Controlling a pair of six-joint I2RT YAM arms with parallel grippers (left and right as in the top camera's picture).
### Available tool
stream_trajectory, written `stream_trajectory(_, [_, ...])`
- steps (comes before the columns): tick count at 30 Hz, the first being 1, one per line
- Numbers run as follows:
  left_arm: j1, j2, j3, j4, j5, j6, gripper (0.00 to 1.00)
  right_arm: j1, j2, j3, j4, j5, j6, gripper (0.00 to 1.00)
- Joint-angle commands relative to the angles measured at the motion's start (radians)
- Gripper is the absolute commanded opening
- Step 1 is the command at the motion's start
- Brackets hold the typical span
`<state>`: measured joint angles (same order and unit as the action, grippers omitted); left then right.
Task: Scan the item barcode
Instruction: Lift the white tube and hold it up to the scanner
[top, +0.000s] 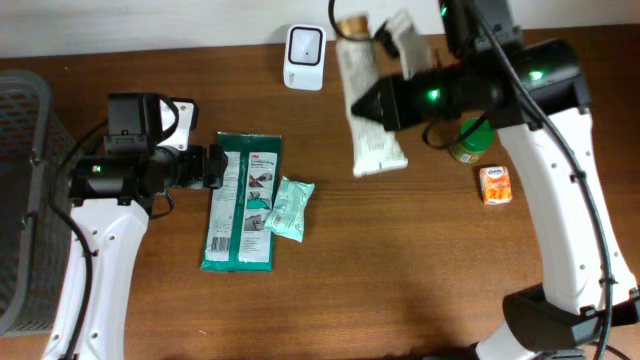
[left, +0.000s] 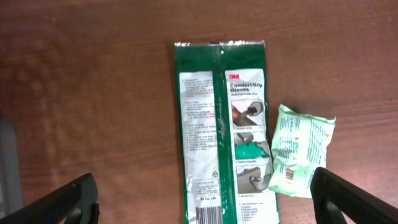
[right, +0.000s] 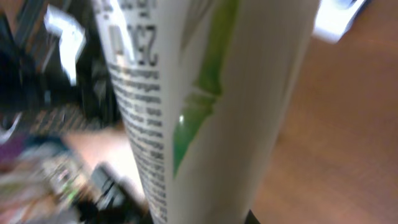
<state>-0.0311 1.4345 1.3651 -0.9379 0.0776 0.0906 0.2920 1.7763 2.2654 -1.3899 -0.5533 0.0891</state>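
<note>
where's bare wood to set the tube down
Widest bare patch: front middle, bordered by the wipes, the tube above and the orange box. A smaller strip runs along the back between the basket and the scanner. Crowded: back right, around the tube and jar, and by the gloves pack.

White tube held near scanner, green glove pack touching mint packet

glove packet: flat, left of table centre
wipes pack: touching packet's 3 o'clock edge
orange carton: table's 3 o'clock
basket: 9 o'clock edge
</note>
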Motion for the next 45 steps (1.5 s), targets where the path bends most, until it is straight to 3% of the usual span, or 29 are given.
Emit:
stream_trajectory(1, [0.003,0.000,0.003,0.001,0.001,0.020,0.99,0.092,0.140,0.210,0.034,0.386,0.000,0.04])
stream_trajectory(4, [0.003,0.000,0.003,0.001,0.001,0.020,0.99,0.179,0.281,0.225,0.194,0.810,-0.096,0.04])
stream_trajectory(6, [0.003,0.000,0.003,0.001,0.001,0.020,0.99,0.201,0.370,0.225,0.297,0.966,-0.146,0.04])
stream_trajectory(16, [0.003,0.000,0.003,0.001,0.001,0.020,0.99,0.197,0.664,0.225,0.623,1.088,-0.432,0.04])
stream_trajectory(21, [0.003,0.000,0.003,0.001,0.001,0.020,0.99,0.194,0.800,0.225,0.871,1.169,-0.483,0.04])
stream_trajectory(27, [0.003,0.000,0.003,0.001,0.002,0.020,0.99,0.171,0.910,0.222,0.908,1.226,-0.504,0.04])
stream_trajectory(40, [0.003,0.000,0.003,0.001,0.001,0.020,0.99,0.173,0.906,0.222,0.918,1.246,-0.537,0.04])
stream_trajectory(45, [0.003,0.000,0.003,0.001,0.001,0.020,0.99,0.173,0.824,0.222,0.906,1.233,-0.552,0.04])
